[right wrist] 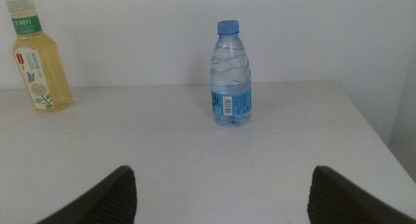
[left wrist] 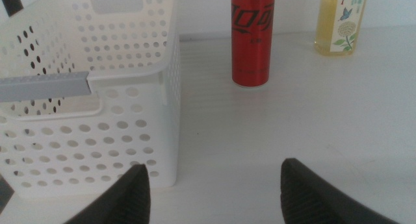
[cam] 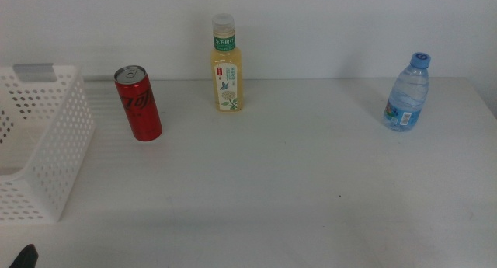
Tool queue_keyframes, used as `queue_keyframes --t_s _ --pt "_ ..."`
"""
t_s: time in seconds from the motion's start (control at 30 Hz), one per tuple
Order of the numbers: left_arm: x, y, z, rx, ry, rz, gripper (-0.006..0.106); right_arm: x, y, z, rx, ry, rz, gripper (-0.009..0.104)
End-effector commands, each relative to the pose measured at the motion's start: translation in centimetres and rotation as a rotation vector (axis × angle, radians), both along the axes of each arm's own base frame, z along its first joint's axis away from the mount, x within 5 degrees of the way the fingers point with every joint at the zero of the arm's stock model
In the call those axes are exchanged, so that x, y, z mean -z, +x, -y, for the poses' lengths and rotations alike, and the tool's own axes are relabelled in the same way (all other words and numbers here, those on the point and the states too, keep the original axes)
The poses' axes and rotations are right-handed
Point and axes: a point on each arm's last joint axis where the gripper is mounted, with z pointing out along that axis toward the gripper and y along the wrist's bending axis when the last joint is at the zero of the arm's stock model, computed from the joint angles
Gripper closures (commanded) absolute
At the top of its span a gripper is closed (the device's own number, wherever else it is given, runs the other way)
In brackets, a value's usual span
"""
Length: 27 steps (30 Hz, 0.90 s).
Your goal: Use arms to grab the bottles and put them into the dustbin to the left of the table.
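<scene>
The red can (cam: 138,102) is standing upright, long axis vertical, just beside the dustbin (cam: 46,128) on its right. It is being faced squarely by the left gripper (left wrist: 211,191), jaws partly open, nothing held; that arm is judged nearer. The right gripper (right wrist: 218,198), spread wide and empty, is being aimed at the water bottle (right wrist: 230,74), well apart from the dustbin.

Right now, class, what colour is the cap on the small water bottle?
Blue; the cap shows best in the right wrist view.
</scene>
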Motion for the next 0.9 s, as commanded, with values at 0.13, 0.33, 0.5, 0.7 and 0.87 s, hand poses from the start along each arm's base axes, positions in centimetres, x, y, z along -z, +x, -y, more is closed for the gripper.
queue_keyframes --t_s 0.13,0.33,0.5,0.7,0.87 --pt "-1.7 0.3 0.0 -0.005 -0.05 0.079 0.039 -1.2 -0.2 0.1 0.015 -0.009 0.117 0.024" --pt "-5.6 1.4 0.5 0.058 -0.051 0.057 0.039 -1.2 -0.2 0.1 0.015 -0.009 0.117 0.024" --pt "-9.7 3.3 1.0 0.106 -0.051 0.051 0.039 -1.2 -0.2 0.1 0.015 -0.009 0.117 0.024" --pt "-12.0 5.9 1.4 0.109 -0.053 0.068 0.039 -1.2 -0.2 0.1 0.015 -0.009 0.117 0.024" --pt "-12.3 8.4 1.6 0.094 -0.072 0.083 0.039 -1.2 -0.2 0.1 0.015 -0.009 0.117 0.024"
